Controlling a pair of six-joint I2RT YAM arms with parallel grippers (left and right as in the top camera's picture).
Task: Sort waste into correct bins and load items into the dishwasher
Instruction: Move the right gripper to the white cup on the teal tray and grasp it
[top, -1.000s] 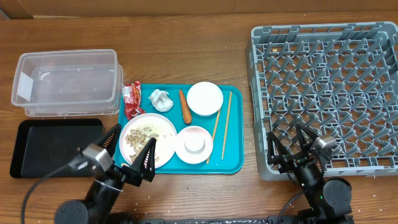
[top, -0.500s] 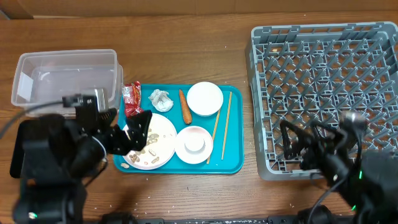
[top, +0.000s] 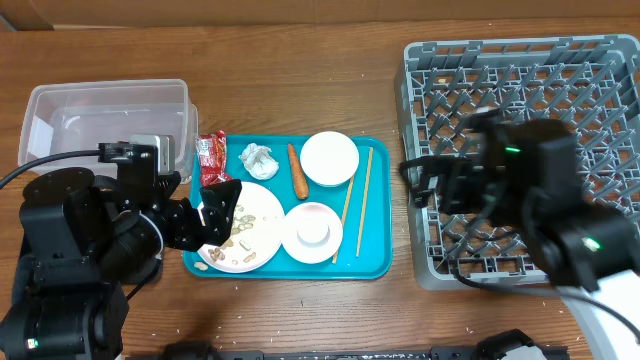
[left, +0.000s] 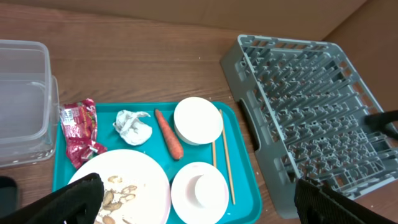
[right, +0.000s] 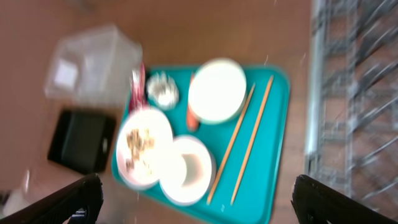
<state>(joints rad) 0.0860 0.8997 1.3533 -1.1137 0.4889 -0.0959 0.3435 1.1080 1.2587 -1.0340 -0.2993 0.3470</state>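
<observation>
A teal tray (left: 237, 155) holds a plate (left: 144, 180) of food scraps (left: 115, 196), a red wrapper (left: 78, 124), a tissue (left: 134, 126), a carrot (left: 169, 134), chopsticks (left: 226, 155) and two bowls (left: 198, 120), one seemingly with a cup (left: 202, 186) inside. The left hand (left: 196, 183), spread wide, hangs over the plate; the wrapper lies ahead-left. The right hand (right: 196, 180), also wide, has the rack (right: 357, 74) at its right.

On desk (top: 300, 80): 1 teal tray (top: 378, 232), 1 grey rack (top: 520, 70), 1 clear tub (top: 100, 88), 1 black tray (right: 82, 140). Dishes: 1 plate (top: 262, 205) w/ scraps (left: 117, 190), 1 empty bowl (top: 329, 158), 1 second bowl (top: 313, 255) w/ 1 cup (top: 314, 232) inside. 2 chopsticks (top: 365, 200). Waste: 1 carrot (top: 297, 171), 1 tissue (top: 258, 160), 1 red wrapper (top: 211, 158).
</observation>
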